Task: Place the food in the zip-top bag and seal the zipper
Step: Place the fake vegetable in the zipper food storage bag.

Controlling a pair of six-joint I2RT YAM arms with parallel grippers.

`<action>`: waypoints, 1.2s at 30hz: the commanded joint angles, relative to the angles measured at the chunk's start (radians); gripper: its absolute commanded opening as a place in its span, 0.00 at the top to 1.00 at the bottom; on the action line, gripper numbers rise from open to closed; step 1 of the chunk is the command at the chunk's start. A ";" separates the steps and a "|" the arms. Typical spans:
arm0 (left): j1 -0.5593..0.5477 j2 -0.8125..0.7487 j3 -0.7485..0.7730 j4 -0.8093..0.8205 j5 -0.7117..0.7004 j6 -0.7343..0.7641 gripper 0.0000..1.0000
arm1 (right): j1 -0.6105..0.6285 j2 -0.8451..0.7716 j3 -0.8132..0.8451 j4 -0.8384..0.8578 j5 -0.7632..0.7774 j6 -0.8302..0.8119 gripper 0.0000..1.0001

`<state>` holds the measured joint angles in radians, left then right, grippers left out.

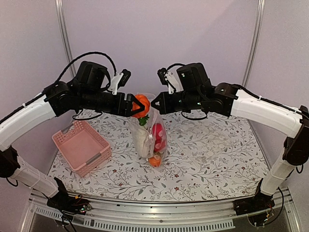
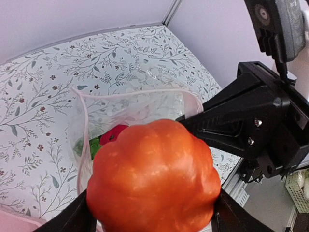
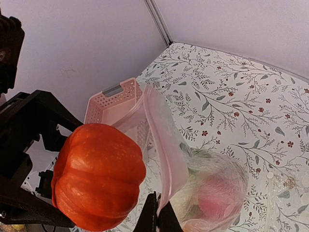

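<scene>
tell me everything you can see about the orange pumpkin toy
The orange pumpkin is a glossy, plastic-looking toy with rounded ribbed lobes and paler blotches on its skin. It is clamped between the fingers of the left gripper and held in the air right over the open mouth of the zip-top bag, not yet inside. The right gripper pinches the bag's rim close beside it.

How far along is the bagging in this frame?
Mostly done: a red piece, a white radish and an orange piece already sit in the zip-top bag, and no food shows in the pink basket. In hand: the left gripper holds an orange pumpkin over the mouth, whose rim the right gripper pinches. Remaining: drop it in, seal the zipper.
</scene>
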<state>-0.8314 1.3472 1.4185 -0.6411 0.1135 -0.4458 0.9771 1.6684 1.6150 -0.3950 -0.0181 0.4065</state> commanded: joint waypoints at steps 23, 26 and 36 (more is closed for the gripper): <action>-0.055 0.191 0.163 -0.172 -0.200 0.002 0.22 | 0.020 -0.012 0.011 0.031 -0.012 -0.015 1.00; -0.059 0.193 0.169 -0.175 -0.201 0.004 0.19 | 0.020 -0.009 0.011 0.031 -0.006 -0.013 1.00; -0.063 0.179 0.163 -0.170 -0.188 0.015 0.09 | 0.021 0.000 0.014 0.029 0.013 0.004 1.00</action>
<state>-0.8772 1.5330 1.5661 -0.7994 -0.0807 -0.4419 0.9886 1.6688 1.6150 -0.3946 -0.0269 0.4034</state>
